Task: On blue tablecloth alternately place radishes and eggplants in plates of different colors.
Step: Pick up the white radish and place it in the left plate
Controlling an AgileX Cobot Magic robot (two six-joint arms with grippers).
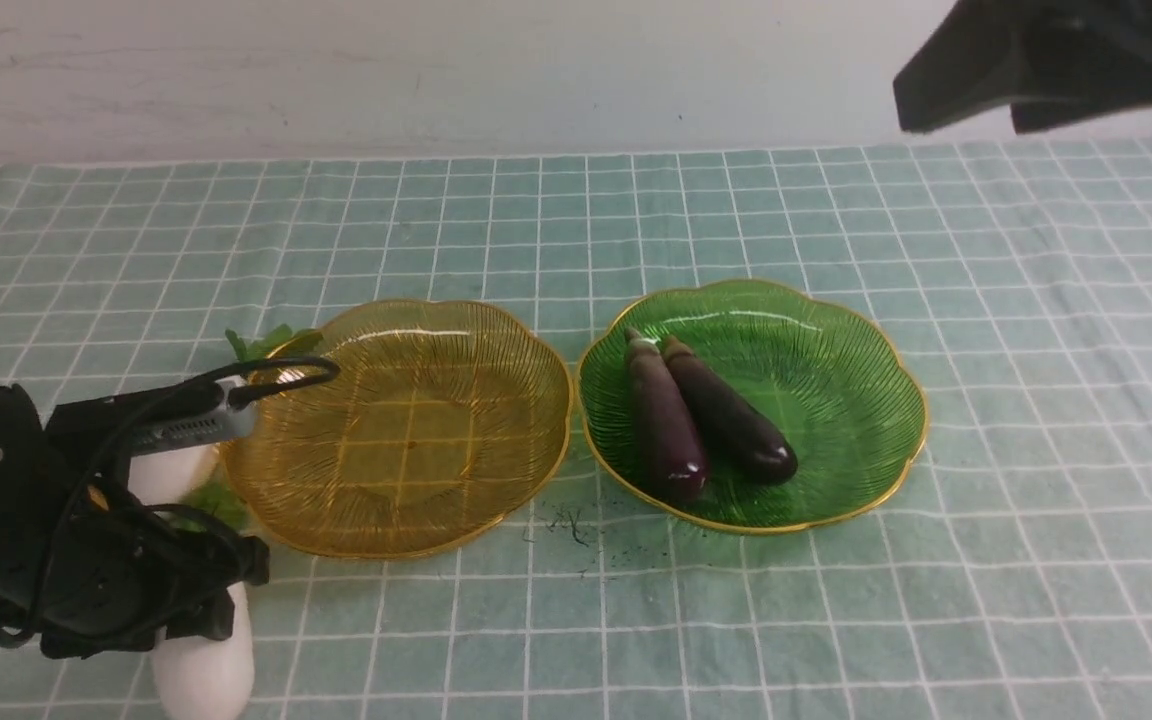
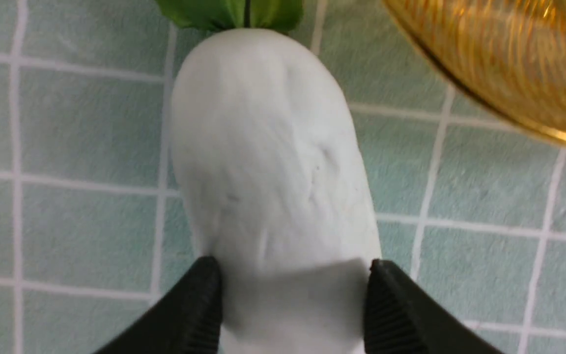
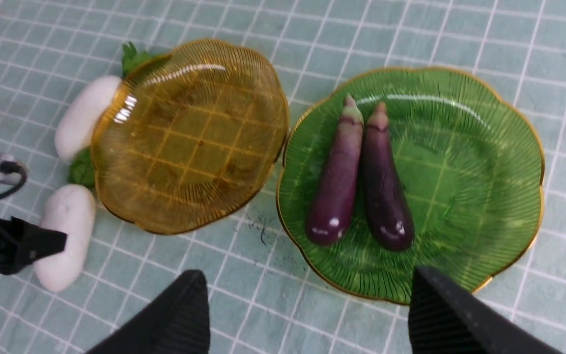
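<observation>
On the blue tablecloth [image 1: 1036, 300] the green plate [image 1: 836, 400] holds both eggplants [image 1: 666, 425] [image 1: 736, 420] side by side. The amber plate [image 1: 406, 430] to its left holds nothing. My left gripper [image 2: 290, 268] is low at the front left, its jaws closing around a white radish [image 2: 263, 162] lying on the cloth, which also shows in the front view [image 1: 204, 675]. The second radish [image 1: 168, 478] lies against the amber plate's left rim, partly hidden by my arm. My right gripper [image 3: 307, 314] is open and empty, high above the green plate [image 3: 484, 162].
The left arm's cable [image 1: 276, 378] hangs over the amber plate's left rim. Dark specks [image 1: 571, 525] lie on the cloth between the plates' front edges. A white wall [image 1: 436, 80] stands behind the table.
</observation>
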